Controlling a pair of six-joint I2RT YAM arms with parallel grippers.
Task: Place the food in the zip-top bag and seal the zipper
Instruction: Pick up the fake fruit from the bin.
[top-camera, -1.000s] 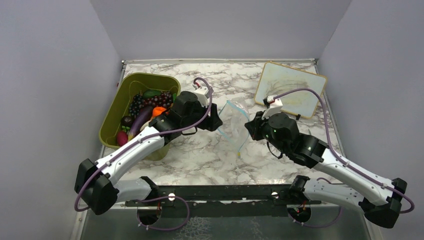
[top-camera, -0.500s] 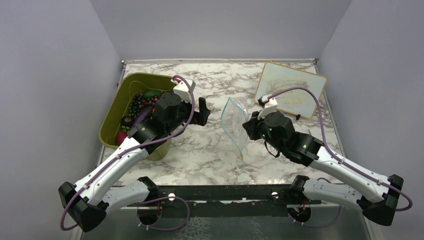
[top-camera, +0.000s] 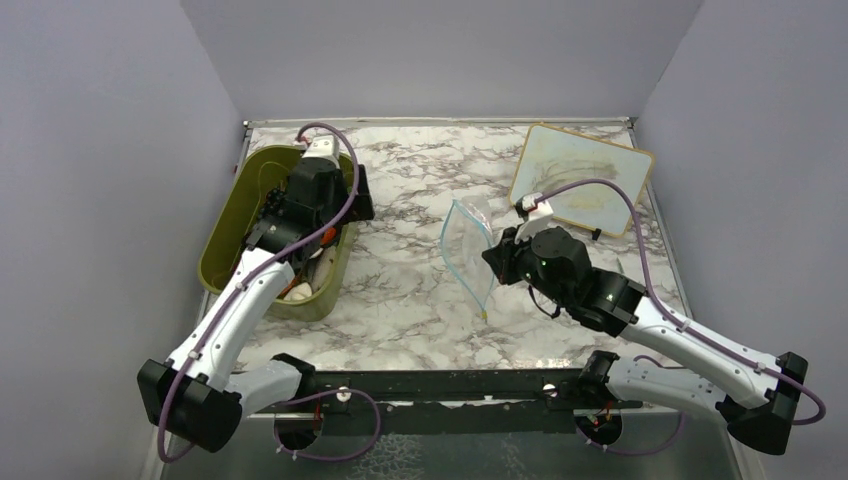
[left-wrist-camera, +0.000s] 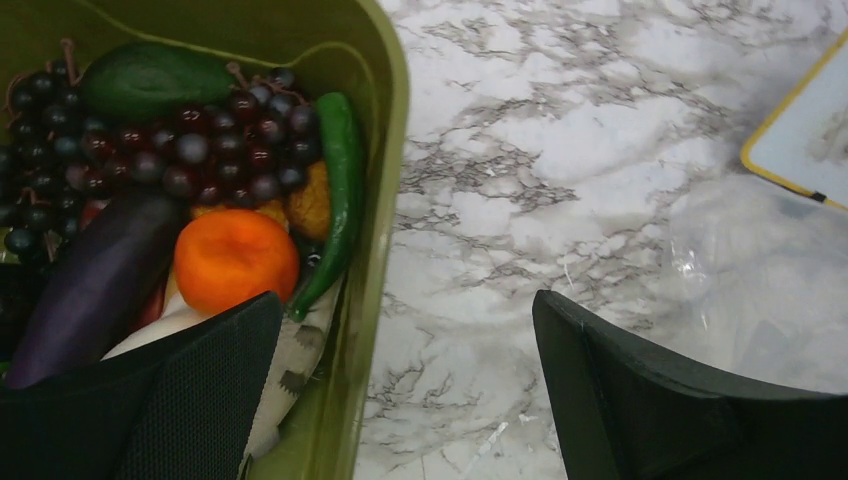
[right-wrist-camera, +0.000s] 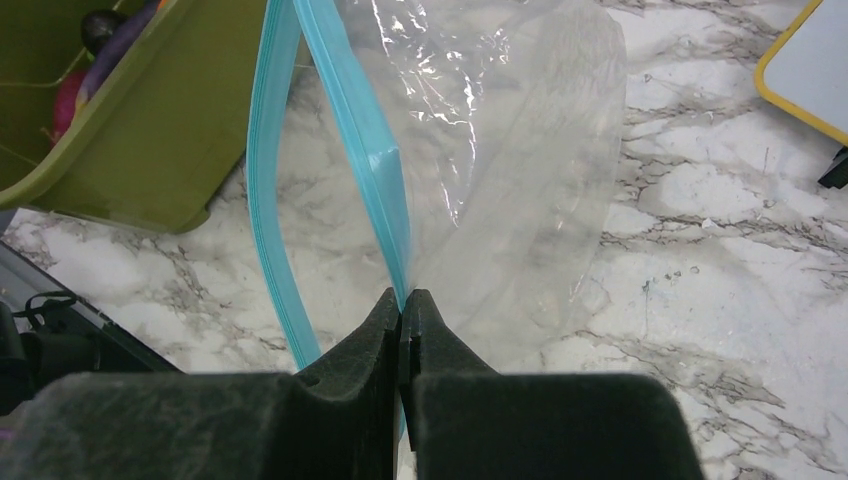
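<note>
The clear zip-top bag (top-camera: 464, 248) hangs upright at mid-table with its mouth open. My right gripper (top-camera: 494, 260) is shut on one side of the teal zipper (right-wrist-camera: 378, 190), jaws tight together (right-wrist-camera: 405, 300); the other strip (right-wrist-camera: 270, 210) bows away to the left. The food lies in the olive-green tub (top-camera: 222, 228): dark grapes (left-wrist-camera: 190, 140), an orange round (left-wrist-camera: 235, 258), a purple eggplant (left-wrist-camera: 90, 285), a green pepper (left-wrist-camera: 338, 180) and an avocado (left-wrist-camera: 150, 78). My left gripper (top-camera: 357, 195) is open and empty (left-wrist-camera: 405, 300), straddling the tub's right rim (left-wrist-camera: 385, 200) from above.
A yellow-framed whiteboard (top-camera: 581, 178) lies at the back right, and shows in the right wrist view (right-wrist-camera: 810, 70). Grey walls close in the table on three sides. The bag's clear body shows faintly in the left wrist view (left-wrist-camera: 760, 290).
My left arm has swung left, from beside the bag back over the tub, gripper open. My right gripper has kept hold of the bag and barely moved.
</note>
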